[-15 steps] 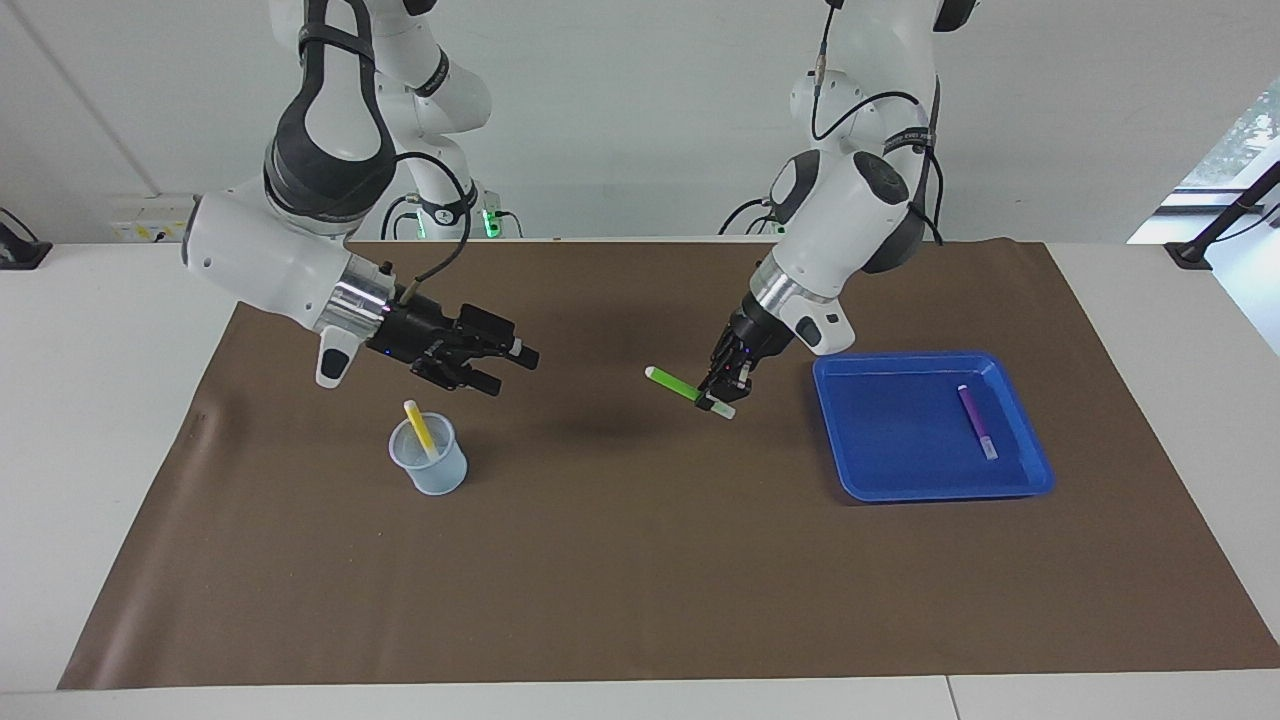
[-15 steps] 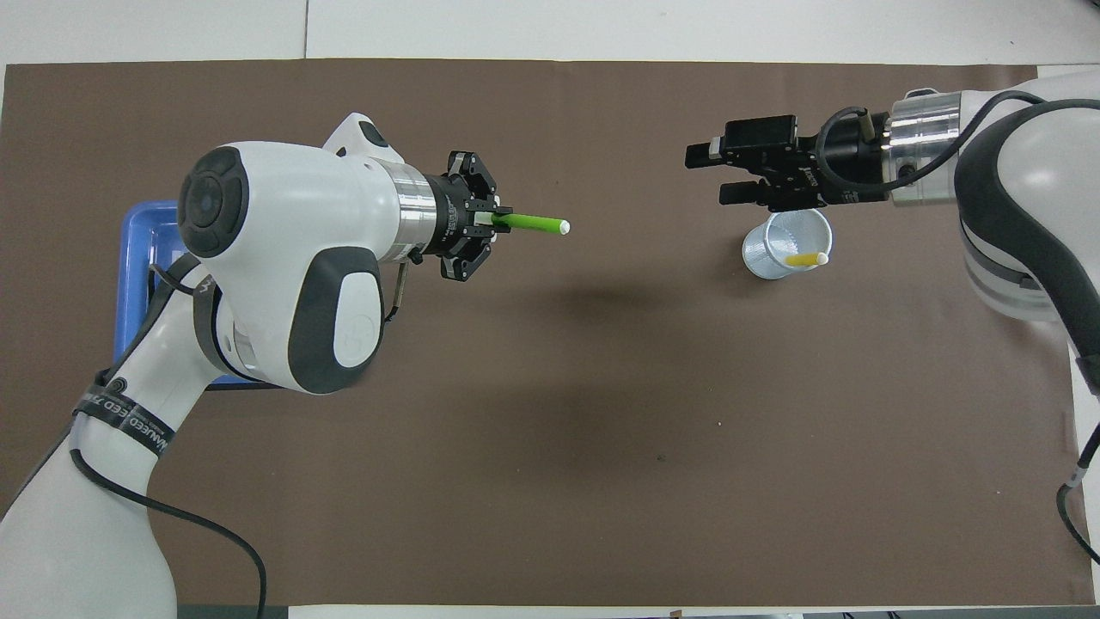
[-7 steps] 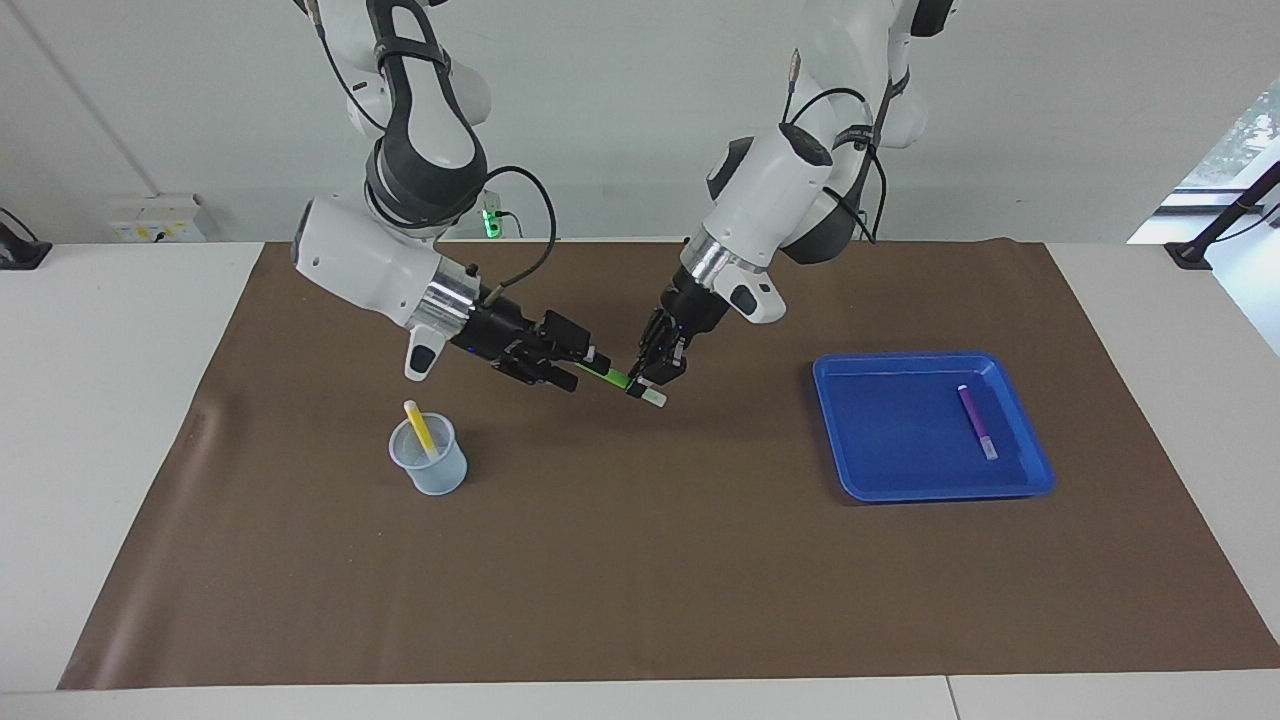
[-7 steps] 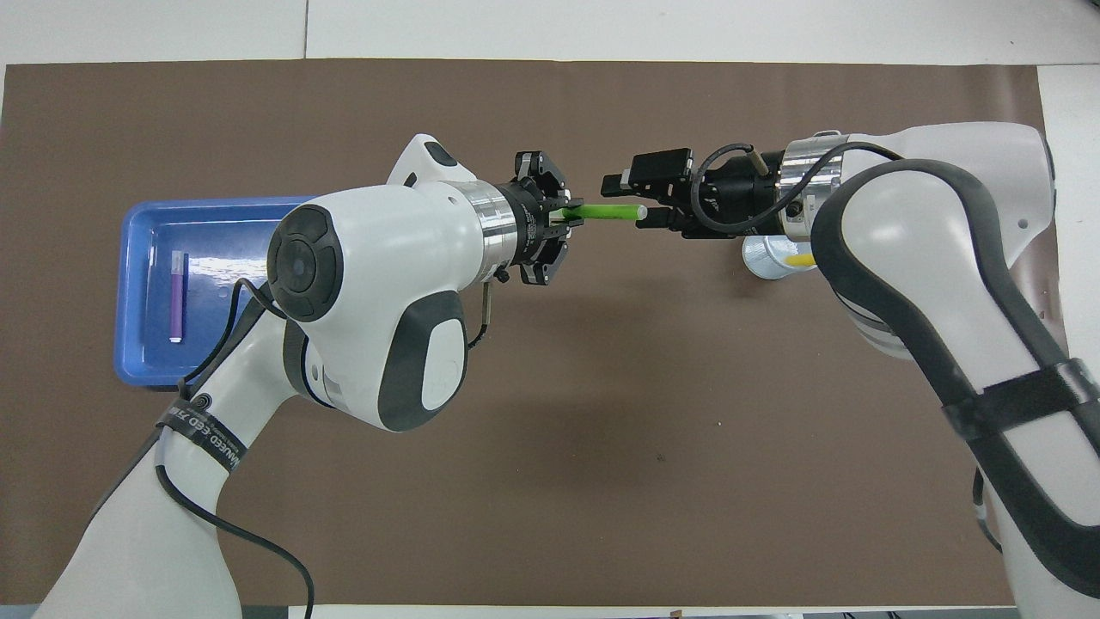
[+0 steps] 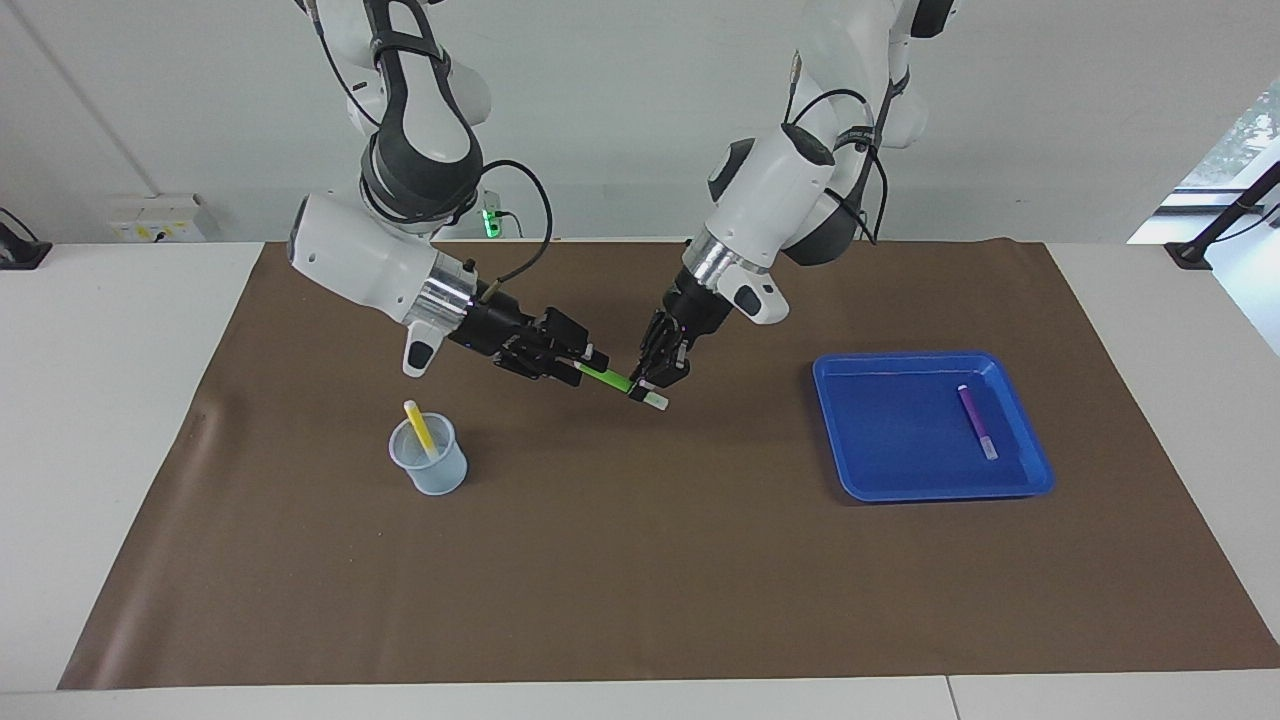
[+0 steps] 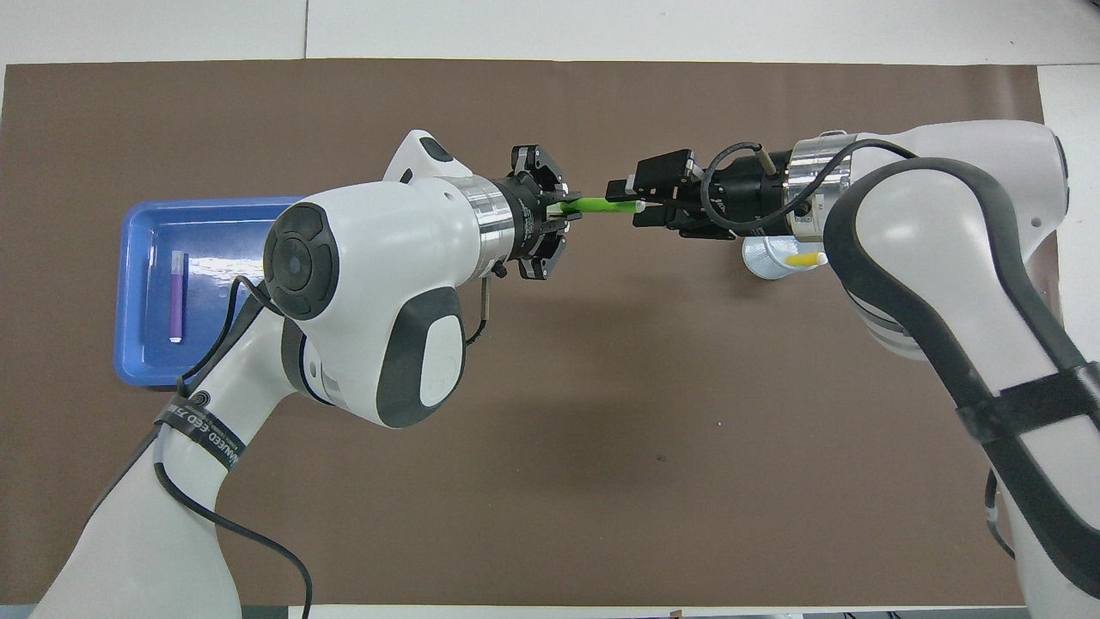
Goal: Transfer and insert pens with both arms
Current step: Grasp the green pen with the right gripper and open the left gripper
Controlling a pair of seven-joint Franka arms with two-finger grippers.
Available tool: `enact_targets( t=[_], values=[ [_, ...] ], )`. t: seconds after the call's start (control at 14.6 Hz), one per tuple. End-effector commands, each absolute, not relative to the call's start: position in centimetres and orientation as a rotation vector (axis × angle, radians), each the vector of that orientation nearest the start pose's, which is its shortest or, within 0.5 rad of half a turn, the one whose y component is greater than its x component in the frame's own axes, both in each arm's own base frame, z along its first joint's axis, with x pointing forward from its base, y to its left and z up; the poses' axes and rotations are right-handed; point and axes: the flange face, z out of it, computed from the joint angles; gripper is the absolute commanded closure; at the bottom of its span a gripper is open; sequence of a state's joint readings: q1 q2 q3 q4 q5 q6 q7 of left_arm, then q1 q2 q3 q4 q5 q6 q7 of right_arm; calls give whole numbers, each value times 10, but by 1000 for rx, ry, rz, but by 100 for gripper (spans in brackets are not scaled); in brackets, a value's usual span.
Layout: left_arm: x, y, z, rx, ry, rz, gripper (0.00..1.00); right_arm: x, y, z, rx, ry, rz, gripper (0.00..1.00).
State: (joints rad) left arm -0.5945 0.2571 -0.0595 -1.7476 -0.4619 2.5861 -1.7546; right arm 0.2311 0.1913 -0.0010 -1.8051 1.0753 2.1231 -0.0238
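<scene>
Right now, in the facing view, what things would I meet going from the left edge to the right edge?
Clear cup with the yellow pen → right gripper → green pen → left gripper → blue tray → purple pen.

A white table [image 5: 120, 420] fills the scene, most of its top covered by a large brown mat [image 5: 640, 580] with a slight crease near one edge. A plain, evenly lit white wall [image 5: 600, 100] rises where the table ends. A white socket strip [image 5: 160, 222] with yellow labels runs low along that wall. At one corner a window [image 5: 1235, 140] shows green foliage outside, and a black clamp stand [image 5: 1215, 235] rests on the tabletop below it.
</scene>
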Motion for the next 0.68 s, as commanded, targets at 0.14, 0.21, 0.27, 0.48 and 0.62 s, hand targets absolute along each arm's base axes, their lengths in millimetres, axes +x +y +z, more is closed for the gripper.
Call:
enact_targets(
  t=[0.14, 0.21, 0.27, 0.48, 0.62],
  values=[
    [548, -405, 488, 1842, 1631, -182, 100, 605, 182, 476, -2150, 330, -12, 69],
    [547, -405, 487, 1843, 1632, -182, 100, 604, 183, 476, -2152, 324, -16, 74],
    [547, -404, 486, 1843, 1634, -183, 100, 604, 184, 475, -2154, 321, -17, 75],
    [547, -405, 486, 1845, 1632, -184, 100, 604, 185, 475, -2156, 314, -25, 100],
    [547, -405, 486, 1848, 1629, -181, 100, 604, 185, 475, -2155, 313, -19, 100]
  ],
)
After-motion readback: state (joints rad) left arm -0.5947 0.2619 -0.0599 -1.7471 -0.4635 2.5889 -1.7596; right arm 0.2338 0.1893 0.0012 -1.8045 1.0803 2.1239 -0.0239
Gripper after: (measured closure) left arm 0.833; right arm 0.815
